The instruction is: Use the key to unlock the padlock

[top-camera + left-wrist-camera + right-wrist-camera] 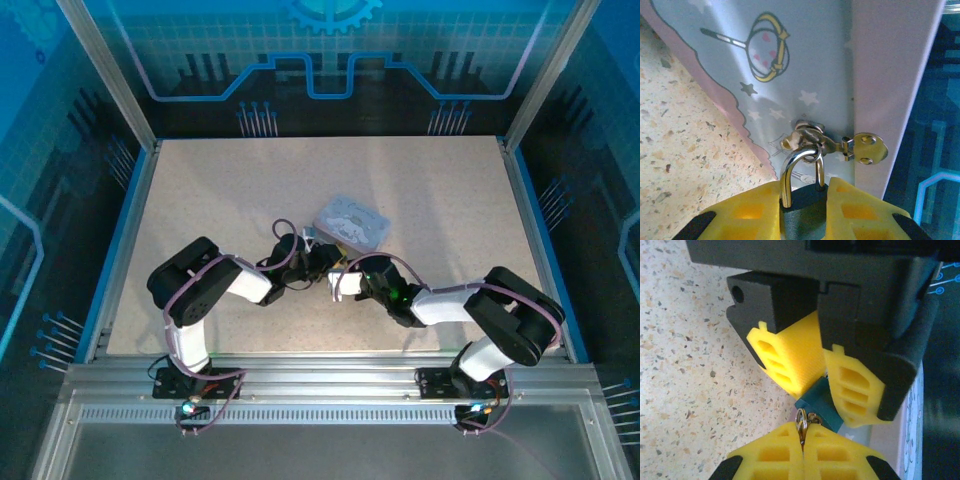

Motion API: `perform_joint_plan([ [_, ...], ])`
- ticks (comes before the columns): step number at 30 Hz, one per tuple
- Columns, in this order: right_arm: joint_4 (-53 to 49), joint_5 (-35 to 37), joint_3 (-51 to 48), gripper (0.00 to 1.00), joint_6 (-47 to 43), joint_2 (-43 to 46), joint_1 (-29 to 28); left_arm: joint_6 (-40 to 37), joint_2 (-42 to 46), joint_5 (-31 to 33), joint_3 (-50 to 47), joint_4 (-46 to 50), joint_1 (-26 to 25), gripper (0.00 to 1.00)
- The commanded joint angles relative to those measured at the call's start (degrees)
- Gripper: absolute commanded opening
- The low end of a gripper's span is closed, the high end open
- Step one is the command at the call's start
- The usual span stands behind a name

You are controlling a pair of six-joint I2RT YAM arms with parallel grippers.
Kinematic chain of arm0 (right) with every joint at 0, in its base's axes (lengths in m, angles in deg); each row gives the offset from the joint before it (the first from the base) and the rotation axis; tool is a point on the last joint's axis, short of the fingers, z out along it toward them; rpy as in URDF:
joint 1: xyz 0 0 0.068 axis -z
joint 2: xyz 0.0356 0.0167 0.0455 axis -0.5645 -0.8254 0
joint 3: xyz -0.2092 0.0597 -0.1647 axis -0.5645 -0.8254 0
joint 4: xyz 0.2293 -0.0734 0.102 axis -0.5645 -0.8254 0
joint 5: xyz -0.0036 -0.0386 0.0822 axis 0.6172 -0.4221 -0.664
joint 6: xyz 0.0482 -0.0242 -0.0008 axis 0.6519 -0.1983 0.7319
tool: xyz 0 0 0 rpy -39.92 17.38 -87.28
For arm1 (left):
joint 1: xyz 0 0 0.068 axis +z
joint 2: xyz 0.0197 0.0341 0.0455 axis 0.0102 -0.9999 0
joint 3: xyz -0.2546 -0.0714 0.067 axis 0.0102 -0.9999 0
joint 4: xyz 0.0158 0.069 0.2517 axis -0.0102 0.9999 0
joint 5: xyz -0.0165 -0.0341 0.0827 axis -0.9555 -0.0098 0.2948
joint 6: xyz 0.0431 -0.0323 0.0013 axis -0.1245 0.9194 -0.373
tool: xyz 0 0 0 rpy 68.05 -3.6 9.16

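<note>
The teal padlock [802,210] hangs by its metal shackle [790,170] from the hasp [865,147] of a pale blue cartoon-printed box [790,50]. My left gripper [803,187] is shut on the padlock body, one yellow finger on each side. In the right wrist view the padlock [820,397] sits between the left fingers [790,355]. Just below it my right gripper [803,434] is shut on the key [802,421]. The key's ring and thin metal head are pinched between the pads at the padlock's bottom end. From above, the two grippers [318,258] [338,280] meet beside the box [352,222].
Speckled beige table [250,180] lies all around, edged by metal rails and blue walls. The box lies tilted near the middle of the table, just behind both grippers. Both arms reach inward from the near edge.
</note>
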Motion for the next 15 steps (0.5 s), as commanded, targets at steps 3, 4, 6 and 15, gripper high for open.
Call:
perform_joint_plan([
  [3,3.34,2.32,1.88,0.00,6.81,-0.14,-0.43,0.88,1.04,-2.84,1.44,-4.19,-0.57,0.00],
  [4,3.20,2.82,2.12,0.00,7.90,-0.38,-0.64,0.87,0.93,-2.86,1.43,-4.14,-0.58,0.00],
  [6,2.93,3.69,2.41,0.00,9.90,-0.66,-1.21,0.82,0.96,-2.80,1.35,-4.22,-0.58,0.00],
  [15,-5.25,12.12,6.56,0.00,18.98,-0.68,-5.23,-0.79,2.21,-1.76,0.60,-2.94,-0.51,0.17],
])
